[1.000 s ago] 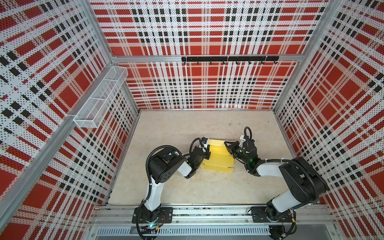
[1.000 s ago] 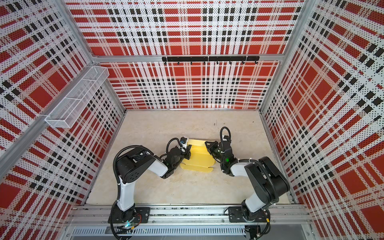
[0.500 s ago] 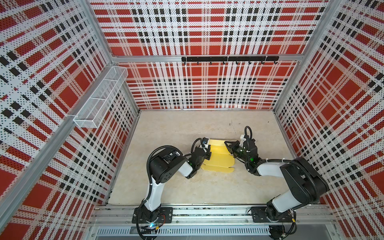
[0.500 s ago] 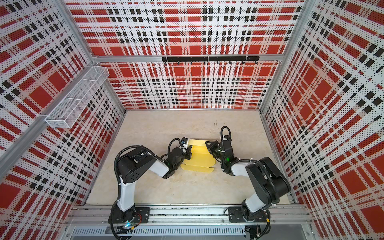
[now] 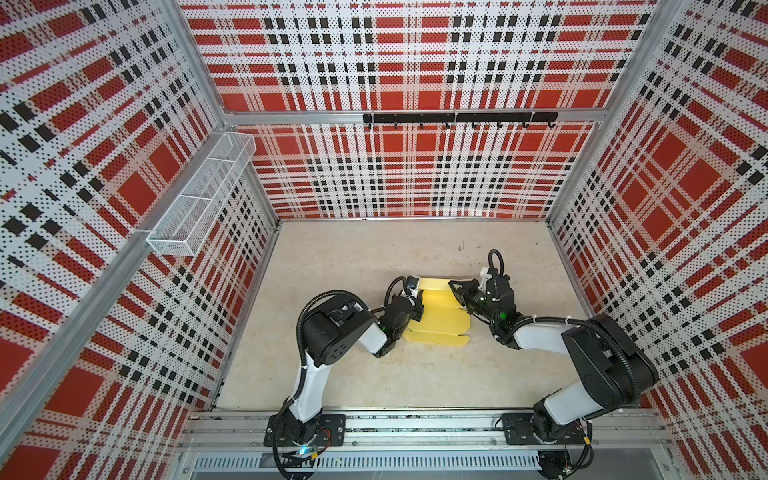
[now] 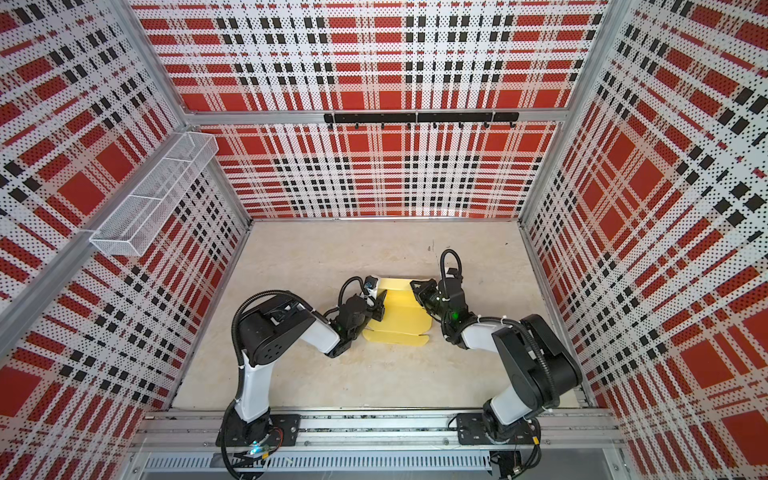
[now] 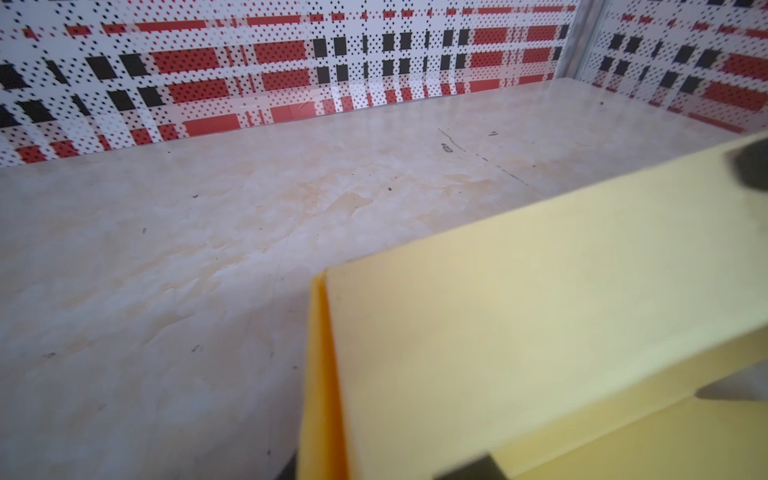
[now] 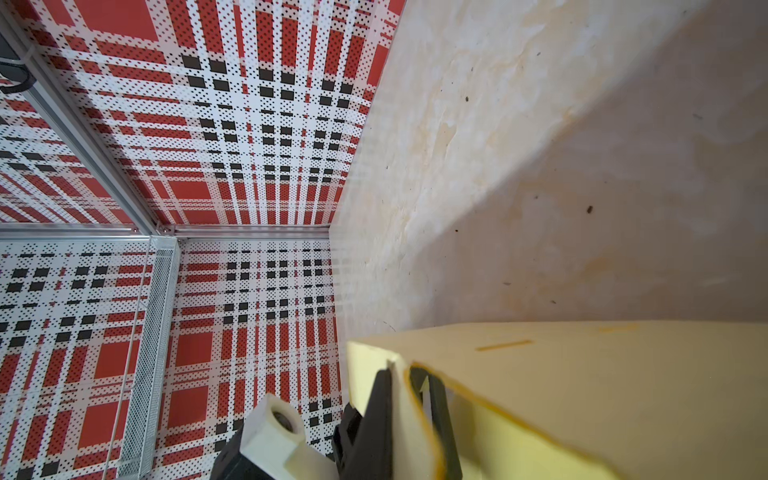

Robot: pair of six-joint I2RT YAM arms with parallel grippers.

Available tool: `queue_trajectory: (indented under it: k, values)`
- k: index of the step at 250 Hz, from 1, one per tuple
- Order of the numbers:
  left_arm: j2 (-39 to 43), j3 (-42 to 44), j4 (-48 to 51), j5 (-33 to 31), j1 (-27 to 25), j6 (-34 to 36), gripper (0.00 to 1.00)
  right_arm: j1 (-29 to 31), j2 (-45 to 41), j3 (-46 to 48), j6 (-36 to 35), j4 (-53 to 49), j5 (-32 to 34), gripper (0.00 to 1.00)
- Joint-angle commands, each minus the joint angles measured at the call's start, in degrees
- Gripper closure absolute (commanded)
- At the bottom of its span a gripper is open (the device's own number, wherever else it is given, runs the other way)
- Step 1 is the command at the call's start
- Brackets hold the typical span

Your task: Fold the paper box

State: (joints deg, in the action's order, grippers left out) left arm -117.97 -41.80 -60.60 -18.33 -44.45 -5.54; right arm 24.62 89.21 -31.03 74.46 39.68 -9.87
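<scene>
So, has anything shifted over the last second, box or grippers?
Nothing visibly moved. The right gripper stays shut on the far right corner of the paper box, the left gripper stays at its left edge, and the box lies where it did.

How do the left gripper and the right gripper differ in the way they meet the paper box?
The left gripper has its jaws apart, straddling a folded end of the paper box; the right gripper is shut, seemingly pinching a raised panel. The left gripper is at the box's left side, the right gripper at its right. Both reach the box.
</scene>
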Motion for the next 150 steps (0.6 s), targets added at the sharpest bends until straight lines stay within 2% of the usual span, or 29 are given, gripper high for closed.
queue_trajectory:
  k: [1, 30, 95, 150]
  values:
    - [-0.95, -1.09, 0.31, -0.4, -0.38, -1.41, 0.77, -0.23, -0.44, -0.7, -1.81, -1.89, 0.82, 0.99]
    - [-0.62, -1.0, 0.39, 0.4, 0.06, -2.02, 0.84, -0.23, -1.03, 0.32, -1.46, -1.71, 0.64, 0.98]
    - [0.36, -1.38, 0.08, 3.33, 0.4, -0.6, 0.89, -0.01, -5.69, 3.72, -1.53, -3.04, -0.58, 0.73]
    - [1.89, -1.57, 1.81, 7.92, 2.4, 0.15, 0.9, 3.66, -15.97, 7.45, -1.8, -11.83, 1.17, 0.62]
